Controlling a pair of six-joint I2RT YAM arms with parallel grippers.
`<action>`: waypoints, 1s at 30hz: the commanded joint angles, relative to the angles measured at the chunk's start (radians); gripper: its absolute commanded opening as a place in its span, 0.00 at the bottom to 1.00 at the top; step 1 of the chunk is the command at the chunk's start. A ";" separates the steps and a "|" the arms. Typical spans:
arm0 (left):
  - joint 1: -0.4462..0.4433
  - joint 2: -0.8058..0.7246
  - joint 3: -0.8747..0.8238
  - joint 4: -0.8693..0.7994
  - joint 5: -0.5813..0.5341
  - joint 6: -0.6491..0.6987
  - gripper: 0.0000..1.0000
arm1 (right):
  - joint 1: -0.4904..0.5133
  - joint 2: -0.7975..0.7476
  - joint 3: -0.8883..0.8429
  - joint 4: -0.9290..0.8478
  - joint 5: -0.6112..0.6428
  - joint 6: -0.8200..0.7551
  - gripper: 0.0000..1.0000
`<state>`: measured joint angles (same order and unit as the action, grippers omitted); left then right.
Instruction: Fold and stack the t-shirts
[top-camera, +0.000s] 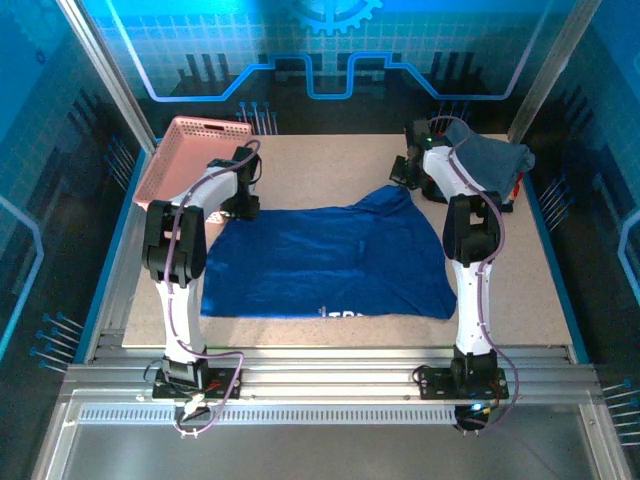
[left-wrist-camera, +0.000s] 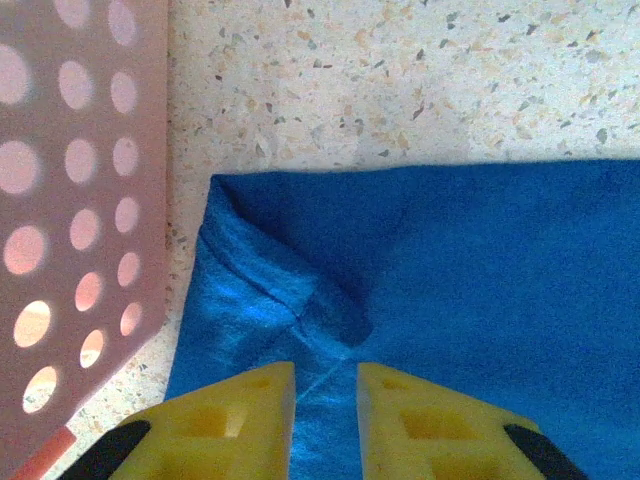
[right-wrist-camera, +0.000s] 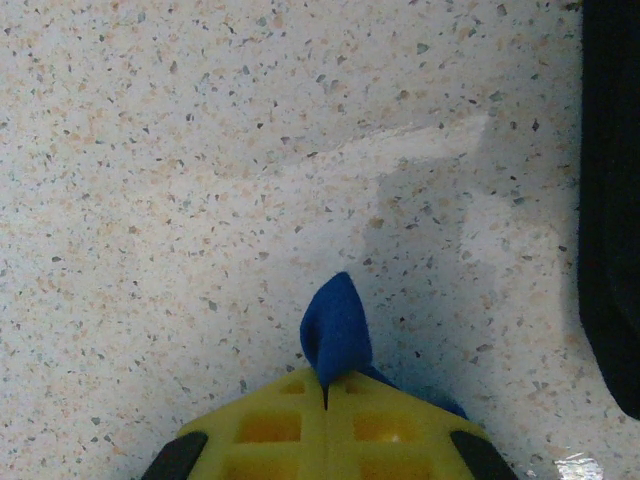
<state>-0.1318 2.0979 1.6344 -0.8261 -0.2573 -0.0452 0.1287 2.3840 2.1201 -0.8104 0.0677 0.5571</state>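
Found nothing folded: royal-blue cloth t-shirt (top-camera: 320, 260) flat beside pink perforated plastic basket (top-camera: 185, 150), slate-grey cloth t-shirt (top-camera: 490, 155) bunched far from it, left end effector (left-wrist-camera: 326, 372) narrowly parted, right end effector (right-wrist-camera: 325, 385) pinching blue corner.

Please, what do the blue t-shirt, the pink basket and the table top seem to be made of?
The blue t-shirt looks like soft matte knit cloth, probably cotton: it creases and has a stitched hem. The pink basket seems smooth moulded plastic, slightly translucent: light glows through its round holes. The table top looks hard and speckled, maybe terrazzo or printed laminate; I cannot tell which.
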 joint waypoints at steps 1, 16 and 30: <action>0.015 0.022 0.035 0.006 -0.012 0.010 0.26 | -0.003 0.014 -0.006 -0.015 -0.007 -0.013 0.00; 0.016 0.077 0.051 0.006 -0.034 -0.001 0.24 | -0.007 0.028 0.010 -0.024 -0.023 -0.020 0.00; 0.016 0.096 0.061 0.015 -0.032 -0.005 0.01 | -0.008 0.030 0.013 -0.030 -0.029 -0.020 0.00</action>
<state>-0.1280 2.1864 1.6695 -0.8093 -0.2768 -0.0517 0.1287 2.3920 2.1201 -0.8211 0.0521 0.5423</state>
